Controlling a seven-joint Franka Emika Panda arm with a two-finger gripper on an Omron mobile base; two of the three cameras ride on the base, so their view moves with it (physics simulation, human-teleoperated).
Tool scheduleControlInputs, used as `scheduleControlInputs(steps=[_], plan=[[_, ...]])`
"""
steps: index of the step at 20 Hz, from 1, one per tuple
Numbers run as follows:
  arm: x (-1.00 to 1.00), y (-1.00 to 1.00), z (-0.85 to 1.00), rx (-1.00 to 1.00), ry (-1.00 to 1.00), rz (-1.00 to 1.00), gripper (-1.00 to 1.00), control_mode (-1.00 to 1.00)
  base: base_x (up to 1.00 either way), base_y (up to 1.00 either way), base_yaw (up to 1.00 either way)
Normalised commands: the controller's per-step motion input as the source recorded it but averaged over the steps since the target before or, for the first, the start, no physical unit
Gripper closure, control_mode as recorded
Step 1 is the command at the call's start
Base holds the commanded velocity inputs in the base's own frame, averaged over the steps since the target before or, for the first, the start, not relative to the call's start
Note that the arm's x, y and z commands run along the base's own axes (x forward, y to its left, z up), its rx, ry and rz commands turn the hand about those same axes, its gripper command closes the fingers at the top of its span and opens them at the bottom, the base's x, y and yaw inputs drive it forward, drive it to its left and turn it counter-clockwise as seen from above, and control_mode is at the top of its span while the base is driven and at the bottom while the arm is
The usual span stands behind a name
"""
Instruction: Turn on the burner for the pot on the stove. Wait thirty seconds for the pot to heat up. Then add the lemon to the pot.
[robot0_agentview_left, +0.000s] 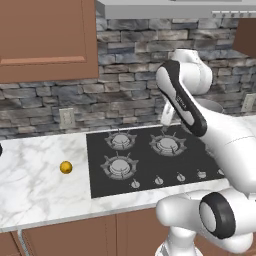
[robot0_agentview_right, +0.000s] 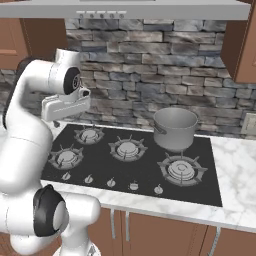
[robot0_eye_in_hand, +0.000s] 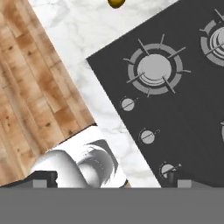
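Note:
The grey pot (robot0_agentview_right: 175, 127) stands on the back right burner of the black stove (robot0_agentview_right: 145, 172); in the left base view only its rim (robot0_agentview_left: 214, 105) shows behind my arm. The small yellow lemon (robot0_agentview_left: 66, 167) lies on the marble counter left of the stove, and it peeks in at the top edge of the hand view as the lemon (robot0_eye_in_hand: 116, 2). My gripper (robot0_agentview_right: 59, 121) hangs in the air over the stove's left side, well above the burners. In the hand view the gripper (robot0_eye_in_hand: 111, 178) is open with nothing between its fingertips (robot0_eye_in_hand: 177, 177), looking down on the front left burner (robot0_eye_in_hand: 154, 70).
A row of silver knobs (robot0_agentview_right: 111, 183) runs along the stove's front edge, three of them in the hand view as knobs (robot0_eye_in_hand: 148, 136). A range hood (robot0_agentview_right: 125, 9) hangs overhead. The stone wall carries an outlet (robot0_agentview_left: 66, 118). Wooden floor (robot0_eye_in_hand: 30, 100) lies beyond the counter's front edge.

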Motion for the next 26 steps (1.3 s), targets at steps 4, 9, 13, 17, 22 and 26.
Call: scheduleControlInputs(steps=[4, 9, 13, 17, 22, 26], plan=[[-0.09, 0.84, -0.10, 0.00, 0.00, -0.25, -1.00, -1.00, 0.00, 0.00, 0.00], [-0.12, 0.78, -0.12, 0.00, 0.00, -0.33, -1.00, -1.00, 0.00, 0.00, 0.00], [0.00, 0.84, -0.19, 0.00, 0.00, -0.35, -1.00, -1.00, 0.00, 0.00, 0.00], [0.07, 0.70, -0.18, 0.00, 0.00, -0.22, -1.00, -1.00, 0.00, 0.00, 0.00], [0.34, 0.63, -0.17, 0.00, 0.00, -0.07, -1.00, -1.00, 0.00, 0.00, 0.00], [0.42, 0.54, -0.22, 0.00, 0.03, -0.03, -1.00, -1.00, 0.00, 0.00, 0.00]])
